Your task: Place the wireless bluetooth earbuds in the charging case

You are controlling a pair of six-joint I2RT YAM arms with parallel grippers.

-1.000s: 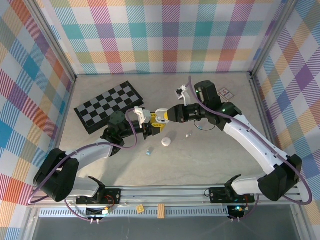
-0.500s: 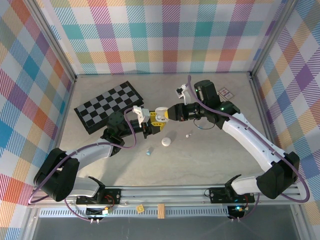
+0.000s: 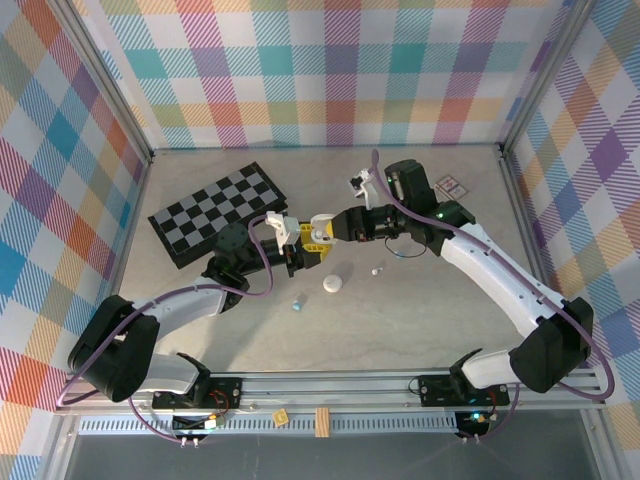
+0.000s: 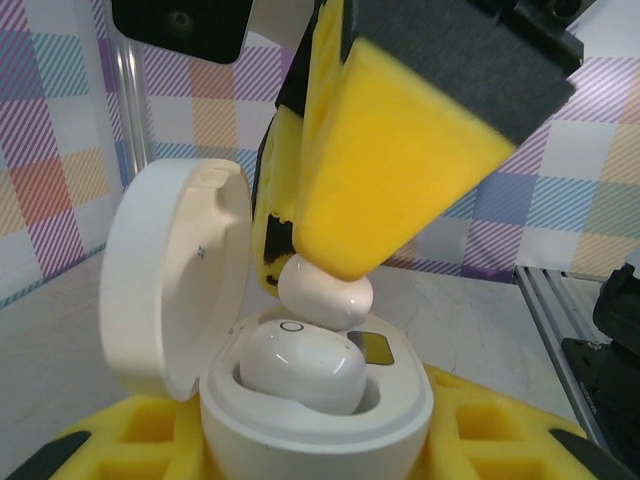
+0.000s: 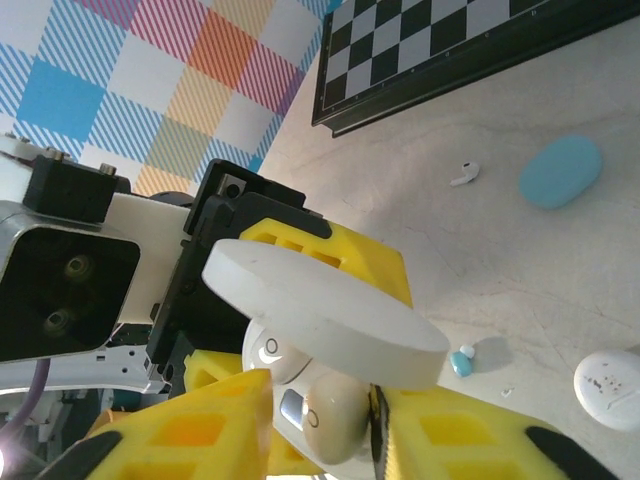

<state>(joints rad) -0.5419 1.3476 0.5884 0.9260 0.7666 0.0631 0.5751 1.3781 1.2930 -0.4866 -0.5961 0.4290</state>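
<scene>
My left gripper [image 4: 318, 446] is shut on the base of a white charging case [image 4: 312, 412], held above the table with its lid [image 4: 168, 272] swung open. One white earbud [image 4: 300, 366] sits in a well of the case. A second white earbud [image 4: 326, 290] rests at the mouth of the other well, right under a yellow fingertip [image 4: 390, 170] of my right gripper [image 5: 320, 440]. In the right wrist view this earbud [image 5: 336, 418] leans on one finger, with a gap to the other, so the jaws stand parted. Both grippers meet mid-table [image 3: 312, 243].
On the table lie a shut white case [image 3: 332, 284], a blue earbud [image 3: 297, 302], a white earbud [image 3: 376, 270] and a blue case [image 5: 560, 172]. A folded chessboard [image 3: 218, 212] lies at the back left. Small cards [image 3: 452, 185] lie at the back right.
My right gripper's jaws have parted a little around the second earbud. Both arms have hardly moved, and the case stays in the left gripper.
</scene>
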